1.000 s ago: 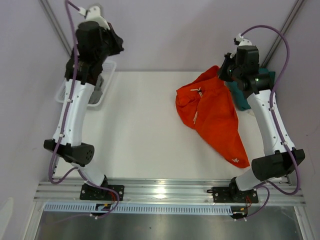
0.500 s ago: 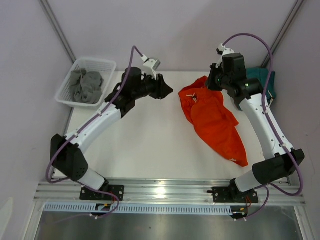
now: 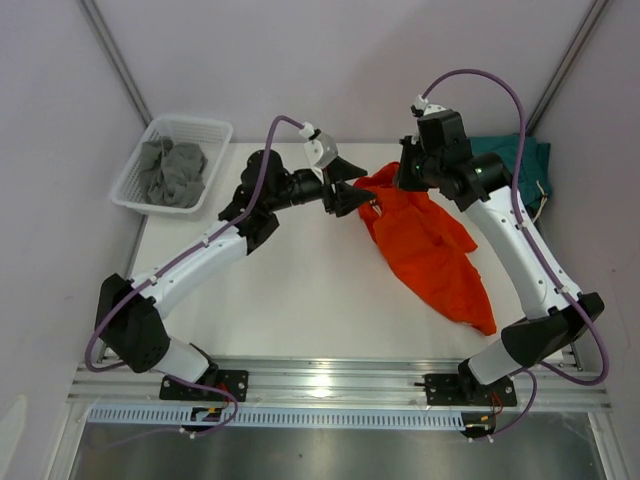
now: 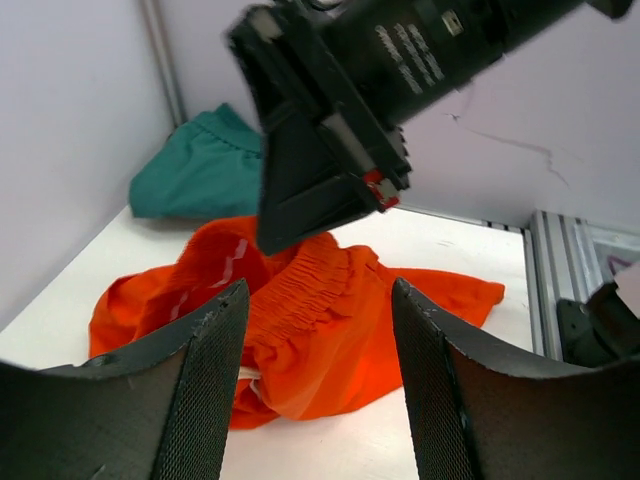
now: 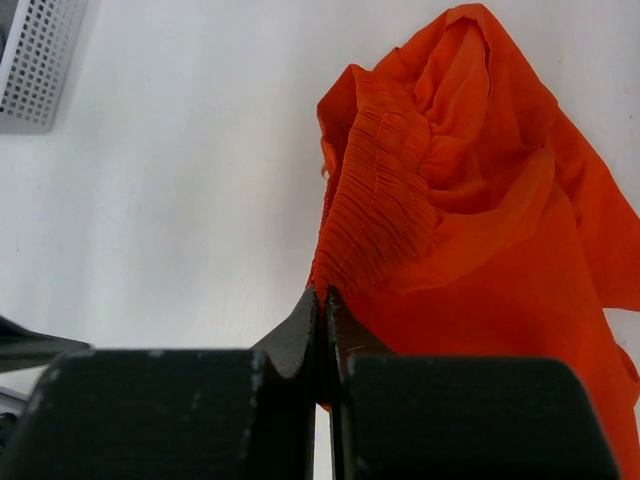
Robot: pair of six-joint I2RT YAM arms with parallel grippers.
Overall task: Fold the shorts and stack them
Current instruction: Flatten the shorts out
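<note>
The orange shorts [image 3: 430, 250] lay right of centre on the white table [image 3: 280, 280]. Their long axis ran diagonally, from the gathered waistband at upper centre down to a leg tip at lower right. The right gripper [image 3: 402, 183] had its jaws pinched on the waistband edge. The left gripper [image 3: 349, 198], jaws spread and holding nothing, hovered just left of the waistband. The teal shorts [image 3: 510, 160] lay bunched at upper right.

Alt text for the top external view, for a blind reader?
The right gripper pinches the orange shorts by the waistband on a white table; the left gripper points at them, jaws open. The teal shorts lie far right, a basket of gray cloth far left.
</note>
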